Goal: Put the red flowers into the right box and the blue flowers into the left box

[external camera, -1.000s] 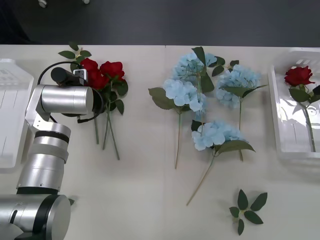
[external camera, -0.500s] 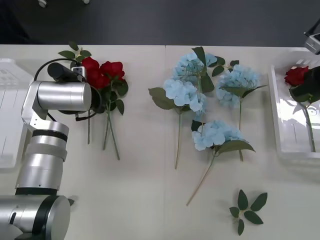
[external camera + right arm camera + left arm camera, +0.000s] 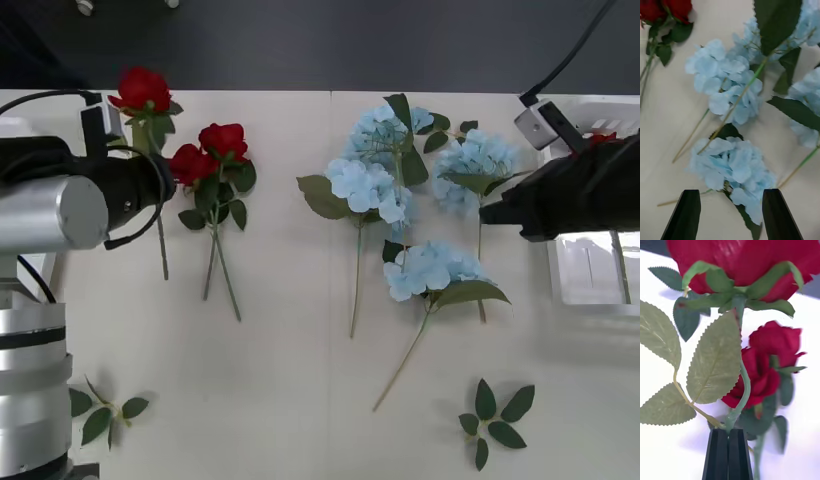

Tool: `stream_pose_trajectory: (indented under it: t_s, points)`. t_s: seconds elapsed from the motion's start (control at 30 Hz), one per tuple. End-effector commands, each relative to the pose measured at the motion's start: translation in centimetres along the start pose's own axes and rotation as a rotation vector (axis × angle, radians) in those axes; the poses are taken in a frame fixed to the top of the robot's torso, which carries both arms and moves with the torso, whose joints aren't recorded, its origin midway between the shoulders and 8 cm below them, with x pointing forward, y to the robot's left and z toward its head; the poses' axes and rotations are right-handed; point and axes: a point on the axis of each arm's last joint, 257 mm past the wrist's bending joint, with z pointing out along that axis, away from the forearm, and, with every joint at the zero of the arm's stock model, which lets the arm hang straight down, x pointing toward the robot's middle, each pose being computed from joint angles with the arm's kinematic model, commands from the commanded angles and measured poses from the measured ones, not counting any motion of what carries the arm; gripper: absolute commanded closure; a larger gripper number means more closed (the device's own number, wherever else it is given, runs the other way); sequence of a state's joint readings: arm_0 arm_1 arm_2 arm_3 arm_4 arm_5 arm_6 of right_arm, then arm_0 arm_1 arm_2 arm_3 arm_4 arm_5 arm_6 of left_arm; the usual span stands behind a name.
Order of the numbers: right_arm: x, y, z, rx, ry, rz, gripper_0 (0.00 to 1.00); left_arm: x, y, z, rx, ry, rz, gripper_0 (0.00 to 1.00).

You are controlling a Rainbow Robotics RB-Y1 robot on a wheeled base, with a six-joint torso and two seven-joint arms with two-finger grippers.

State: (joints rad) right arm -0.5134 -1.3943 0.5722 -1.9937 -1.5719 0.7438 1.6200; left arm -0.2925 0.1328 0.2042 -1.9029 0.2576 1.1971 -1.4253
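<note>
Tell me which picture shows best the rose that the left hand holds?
The left wrist view: the rose looms close, its stem pinched between the shut fingers of the left hand. The front view shows the rose small, lifted above the table by the left hand.

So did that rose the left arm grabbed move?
Yes. The held rose rose off the two other roses toward the table's far edge, in the left gripper.

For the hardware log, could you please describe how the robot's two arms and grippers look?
The left arm has brushed silver cylindrical segments with black joint bands and a looping black cable. The right arm's gripper is black, carrying a small grey box and a black cable. Both the left gripper and right gripper have black fingers.
</note>
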Motion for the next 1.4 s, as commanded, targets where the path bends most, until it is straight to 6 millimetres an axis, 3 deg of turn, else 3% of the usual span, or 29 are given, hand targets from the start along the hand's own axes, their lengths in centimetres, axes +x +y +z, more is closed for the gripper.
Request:
stream_pose_trajectory:
  t_s: [0.03,0.33,0.67,0.9,1.1,1.27,1.4]
  points:
    - [-1.7,2.8,-0.3,-0.041,-0.077,-0.026,0.52,-1.9,-1.7,-3.6,0.117,-0.074,0.019,1.00]
    - [-4.0,8.5,0.8,-0.148,-0.295,-0.121,0.52,-1.9,-6.9,-8.9,0.483,-0.163,0.148,1.00]
    - [-2.5,12.9,2.7,-0.234,-0.362,-0.195,0.52,-0.7,-11.5,-13.0,0.729,-0.252,0.352,1.00]
    - [-1.1,16.6,4.3,-0.305,-0.398,-0.240,0.52,1.0,-14.5,-17.0,0.941,-0.308,0.481,1.00]
    - [-1.1,20.8,5.7,-0.375,-0.456,-0.233,0.52,2.7,-16.0,-19.8,1.175,-0.369,0.469,1.00]
    - [-1.6,23.7,6.4,-0.418,-0.496,-0.231,0.52,3.8,-16.4,-20.8,1.320,-0.448,0.438,1.00]
    - [-2.5,25.6,6.6,-0.450,-0.530,-0.230,0.52,4.9,-16.6,-21.3,1.436,-0.416,0.338,1.00]
